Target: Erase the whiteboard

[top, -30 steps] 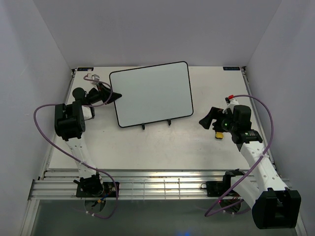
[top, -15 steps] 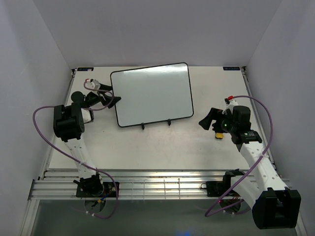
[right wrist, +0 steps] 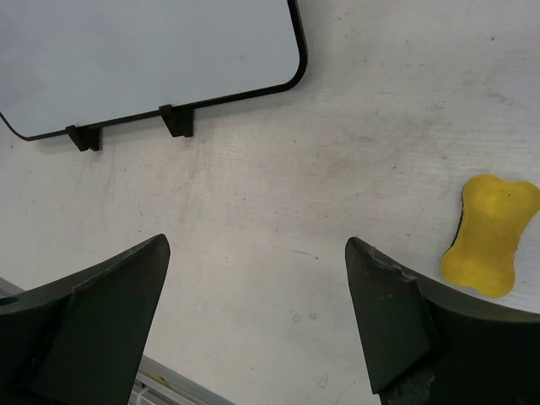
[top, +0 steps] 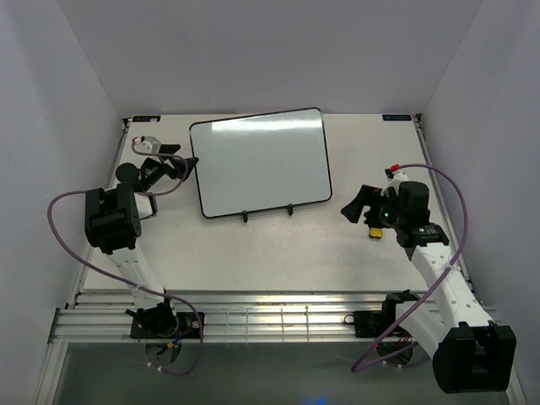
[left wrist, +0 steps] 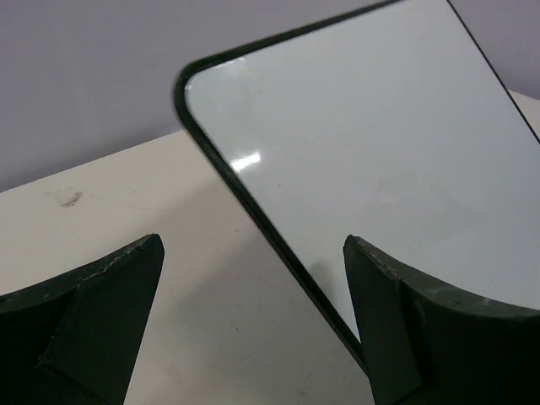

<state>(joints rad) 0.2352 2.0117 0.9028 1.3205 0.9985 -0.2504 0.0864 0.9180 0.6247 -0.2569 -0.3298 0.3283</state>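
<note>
The whiteboard lies near the back of the table, black-framed and glossy, with no writing showing on it. My left gripper is open just off its left edge. In the left wrist view that edge of the whiteboard runs between the spread fingers of the left gripper without touching them. My right gripper hovers open over bare table at the right, and in its wrist view the right gripper holds nothing. A yellow bone-shaped eraser lies just right of its right finger.
Two black feet stick out from the whiteboard's near edge. In the top view the eraser is partly hidden under the right wrist. Grey walls enclose the table on three sides. Aluminium rails run along the near edge.
My left gripper has opened wide and drawn back to the left, away from the whiteboard's left edge. The board shifted slightly. The right arm has not moved.
</note>
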